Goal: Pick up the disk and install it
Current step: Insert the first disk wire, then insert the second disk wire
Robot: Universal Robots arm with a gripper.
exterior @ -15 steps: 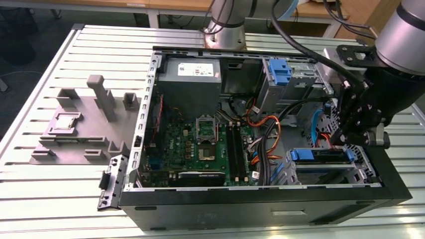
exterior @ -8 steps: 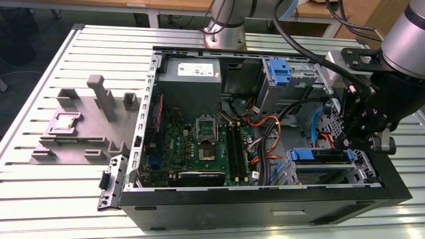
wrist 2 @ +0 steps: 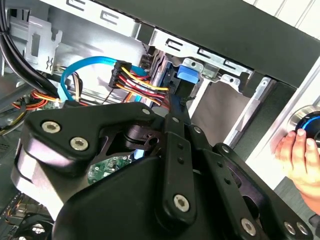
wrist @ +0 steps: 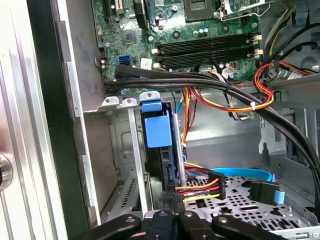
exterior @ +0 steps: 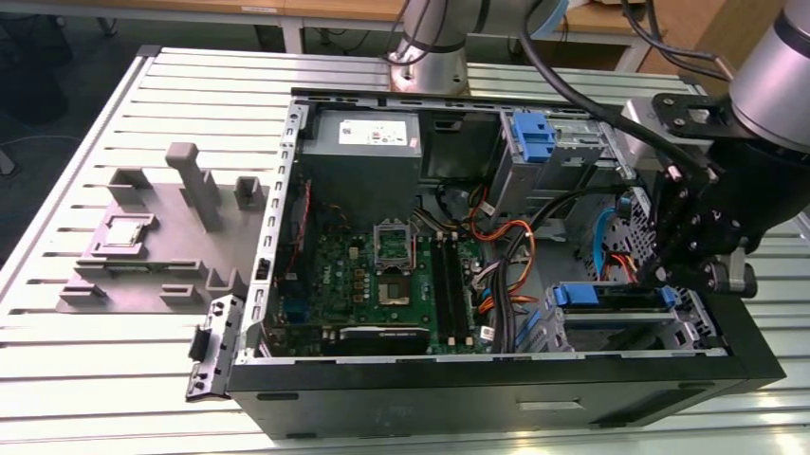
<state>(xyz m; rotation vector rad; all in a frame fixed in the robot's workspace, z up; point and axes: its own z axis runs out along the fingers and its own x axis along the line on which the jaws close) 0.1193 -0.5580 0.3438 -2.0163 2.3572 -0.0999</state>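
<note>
Your end effector point(exterior: 693, 248) hangs over the case point(exterior: 506, 398); the disk point(wrist: 161, 150) sits in its bay; grip state cannot be told.

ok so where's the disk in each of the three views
Exterior view: the disk sits in the drive bay at the exterior view's right.
Second wrist view: the disk, blue bracket end showing.
First wrist view: the disk, edge-on in the bay.
Shared landmark: the light-blue cable nearby.

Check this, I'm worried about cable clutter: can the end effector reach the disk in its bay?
Probably yes: the end effector sits inside the open case close to the disk, with the power cables beside that path, not across it.
</note>
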